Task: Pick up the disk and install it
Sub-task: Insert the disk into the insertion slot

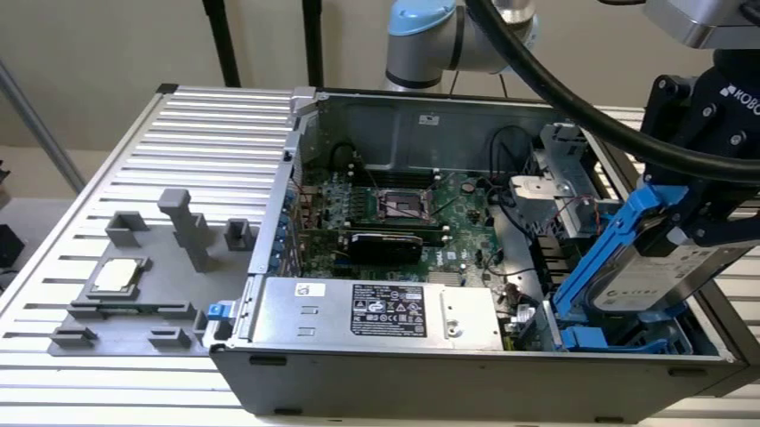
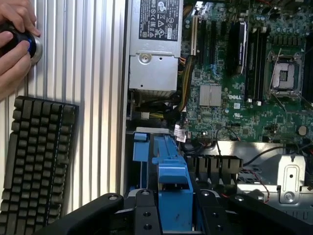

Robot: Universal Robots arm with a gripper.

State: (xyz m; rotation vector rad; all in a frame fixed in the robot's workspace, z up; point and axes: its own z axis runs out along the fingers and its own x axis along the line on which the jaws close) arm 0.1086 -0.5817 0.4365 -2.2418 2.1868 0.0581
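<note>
Exterior view, left of frame: ribbed aluminium table, matte grey plastic fixture plate with upright pegs, and a small square silver chip lying flat in it. Centre: open grey sheet-metal computer case. Inside it are a green motherboard and, against the near wall, a boxy grey power supply with a black-and-white label. Right of frame: black gripper, fingers clamped on the disk, one on each side of its upper end. The disk hangs below the gripper, tilted, label facing the camera. It is a flat silver-grey rectangle in a glossy bright blue plastic carrier, with its lower end down in the case's lower right corner, by blue bay parts. Contact with the bay: cannot tell.

Wrist view: gripper fingers press both sides of the disk carrier. A black keyboard lies on the table, and a person's hand rests on a round black knob.
</note>
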